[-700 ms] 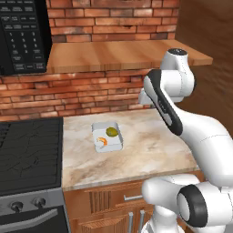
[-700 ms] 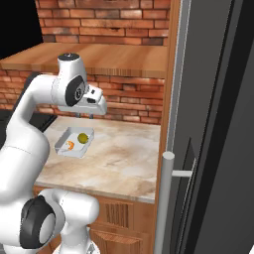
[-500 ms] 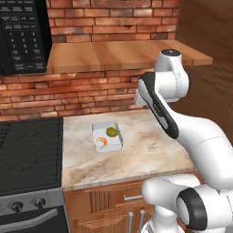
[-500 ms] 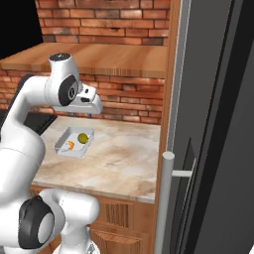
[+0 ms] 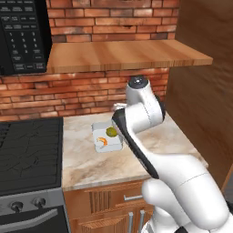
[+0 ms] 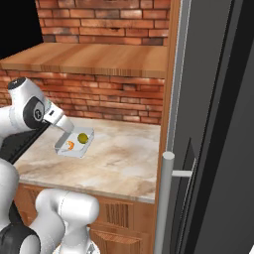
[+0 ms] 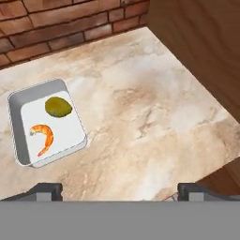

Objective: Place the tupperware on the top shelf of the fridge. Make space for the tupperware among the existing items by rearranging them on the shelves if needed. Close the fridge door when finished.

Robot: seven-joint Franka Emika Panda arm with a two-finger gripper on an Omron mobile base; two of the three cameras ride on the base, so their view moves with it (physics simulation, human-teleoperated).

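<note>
The tupperware is sitting flat on the marble counter, toward the back near the brick wall, with nothing touching it. Inside it an olive-green ball is lying at the end nearer the wall and an orange curved shrimp is lying beside it at the nearer end, the two close together but apart. In the hand view the container is lying in the left half, and the two dark fingertips are standing far apart at the bottom corners, so the jaws are spread wide and gripping nothing. The gripper is hanging above the counter just beside the container's far left corner in the right base view, angled down toward it without touching it. In the left base view the white arm is bending over the counter and covering the container's right edge. A black stove is sitting to the left of the counter, a black microwave is hanging above it, and a wooden shelf is running along the wall over the counter. On the right, the fridge is standing tall and grey with its vertical bar handle close to the camera, the door facing the camera looking shut.
</note>
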